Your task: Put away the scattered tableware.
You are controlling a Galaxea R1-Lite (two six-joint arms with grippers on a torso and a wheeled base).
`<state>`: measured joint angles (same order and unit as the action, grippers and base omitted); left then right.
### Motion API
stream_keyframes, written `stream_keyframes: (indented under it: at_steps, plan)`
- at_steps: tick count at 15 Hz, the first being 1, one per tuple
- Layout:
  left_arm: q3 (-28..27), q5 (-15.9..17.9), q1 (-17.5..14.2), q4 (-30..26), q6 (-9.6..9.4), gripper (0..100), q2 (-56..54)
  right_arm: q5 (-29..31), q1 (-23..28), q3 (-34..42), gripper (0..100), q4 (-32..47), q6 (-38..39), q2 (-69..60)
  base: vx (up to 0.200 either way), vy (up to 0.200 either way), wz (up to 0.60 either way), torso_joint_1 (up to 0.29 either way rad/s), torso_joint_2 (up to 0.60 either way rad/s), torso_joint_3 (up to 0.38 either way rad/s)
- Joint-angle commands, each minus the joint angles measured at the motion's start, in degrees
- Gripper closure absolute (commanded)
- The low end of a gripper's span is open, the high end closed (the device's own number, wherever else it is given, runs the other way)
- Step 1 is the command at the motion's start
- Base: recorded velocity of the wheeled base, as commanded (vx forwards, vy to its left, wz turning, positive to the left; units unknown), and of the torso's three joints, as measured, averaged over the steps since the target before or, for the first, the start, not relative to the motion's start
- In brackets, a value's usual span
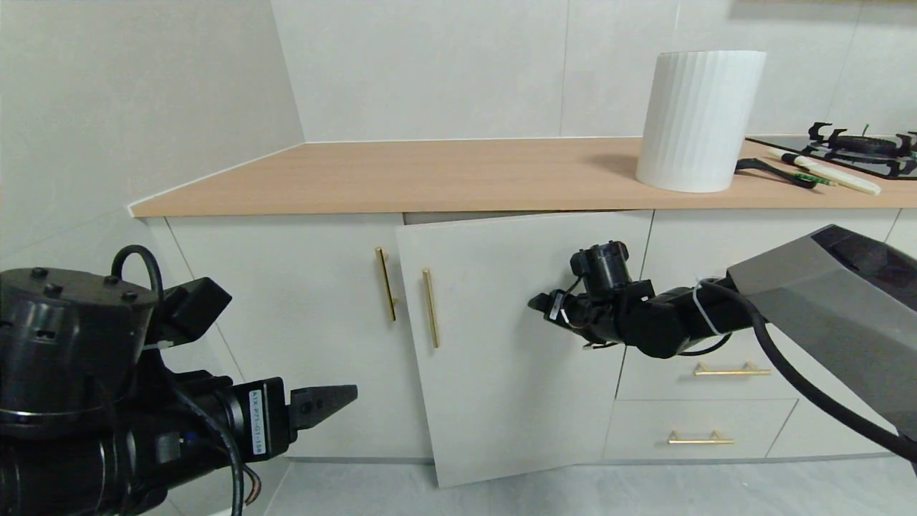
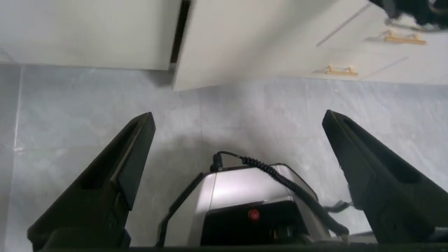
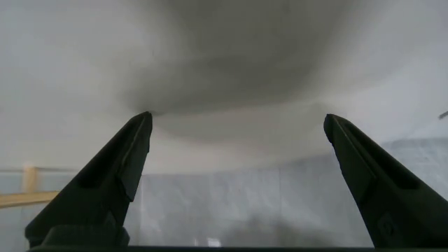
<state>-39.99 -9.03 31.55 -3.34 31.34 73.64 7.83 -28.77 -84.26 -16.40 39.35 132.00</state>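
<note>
- Your right gripper (image 1: 539, 304) sits close to the face of the pale grey cabinet door (image 1: 516, 373), fingers spread wide and holding nothing; whether it touches the door, I can't tell.
- That door hangs ajar, its gold bar handle (image 1: 430, 308) off to the gripper's left.
- Your left gripper (image 1: 337, 398) waits in the air, well above the floor, also spread and empty.
- I'd judge the task barely begun: the cupboard is partly open and nothing is put away yet.
- The tableware lies on the light wooden table (image 1: 430, 175), well away from both grippers, just right of the tall white ribbed container (image 1: 698, 118).
- Count: two pieces as far as I can make out, a black-handled utensil (image 1: 777, 172) and a cream-handled utensil (image 1: 831, 174).
- Also one container, two doors and two gold-handled drawers (image 1: 709, 390).
</note>
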Motion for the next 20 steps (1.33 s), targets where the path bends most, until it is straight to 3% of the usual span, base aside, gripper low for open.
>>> stream_keyframes:
  at_steps: [1,7,15,17,20]
  plan:
    - [-0.01,-0.02,0.00,0.00,0.03,0,0.01,0.70,0.21,-1.87,0,0.22,0.90,1.07,0.000,0.000,0.00,0.000,0.00,0.000]
    - [0.08,-0.02,0.00,0.00,0.03,0,0.10,7.20,1.26,-7.85,0,0.31,2.66,5.02,0.000,0.000,0.00,0.000,0.00,0.000]
    - [0.17,-0.02,0.00,0.00,0.03,0,0.27,6.76,1.61,-5.91,0,0.66,2.66,2.65,0.000,0.000,0.00,0.000,0.00,0.000]
    - [0.17,-0.02,0.00,0.00,0.03,0,0.27,3.86,0.56,-1.34,0,0.66,2.48,-1.48,0.000,0.000,0.00,0.000,0.00,0.000]
    - [0.26,-0.02,0.00,0.09,0.03,0,0.18,-11.25,-0.23,12.45,0,0.58,-1.73,-15.02,0.000,0.000,0.00,0.000,0.00,0.000]
